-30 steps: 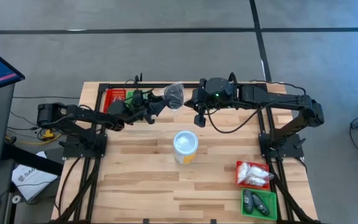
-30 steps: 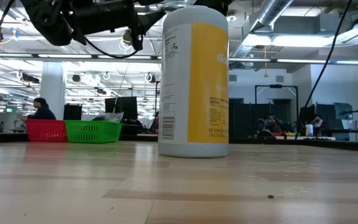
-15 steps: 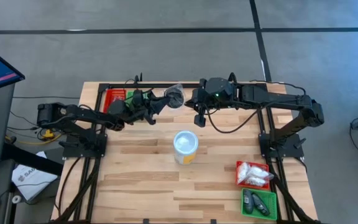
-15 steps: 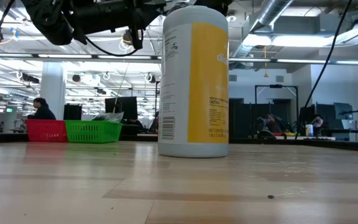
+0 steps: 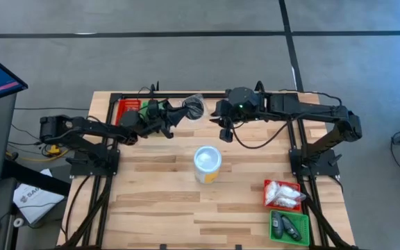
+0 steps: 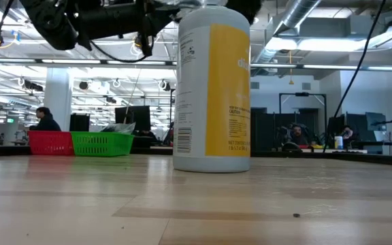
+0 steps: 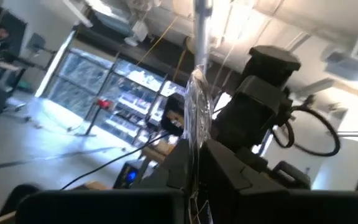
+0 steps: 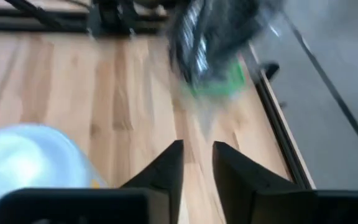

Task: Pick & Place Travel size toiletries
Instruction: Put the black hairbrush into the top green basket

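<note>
Left pincer (image 5: 179,115) pinching clear bag (image 5: 194,107) midair

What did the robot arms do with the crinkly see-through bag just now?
The left gripper closed on the clear bag, and the right gripper let go, its fingers now apart. The white canister and all the trays stayed put.
</note>
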Controlling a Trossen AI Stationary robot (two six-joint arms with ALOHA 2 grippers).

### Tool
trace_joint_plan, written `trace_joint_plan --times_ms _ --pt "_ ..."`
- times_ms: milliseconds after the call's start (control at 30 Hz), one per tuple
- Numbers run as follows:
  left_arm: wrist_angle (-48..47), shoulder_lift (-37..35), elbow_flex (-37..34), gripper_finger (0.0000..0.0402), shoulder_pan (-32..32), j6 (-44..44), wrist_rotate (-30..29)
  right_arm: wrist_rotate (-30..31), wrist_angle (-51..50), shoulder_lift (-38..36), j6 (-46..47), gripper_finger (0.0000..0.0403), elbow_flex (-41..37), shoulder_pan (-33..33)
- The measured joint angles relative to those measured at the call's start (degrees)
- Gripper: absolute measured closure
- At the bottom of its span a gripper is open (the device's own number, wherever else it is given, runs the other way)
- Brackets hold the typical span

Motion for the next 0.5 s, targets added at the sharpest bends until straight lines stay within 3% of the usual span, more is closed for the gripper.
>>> trace_joint_plan --times_ms 300,500 --pt "-18.6 -12.3 -4.5 0.0382 4.0 1.2 -0.3 0.0 -9.1 0.0 2.3 0.0271 0.0 -4.1" --pt "-42.4 -25.5 -5.5 0.0382 4.7 5.1 -10.1 0.0 -11.6 0.0 2.8 0.0256 0.0 -5.4"
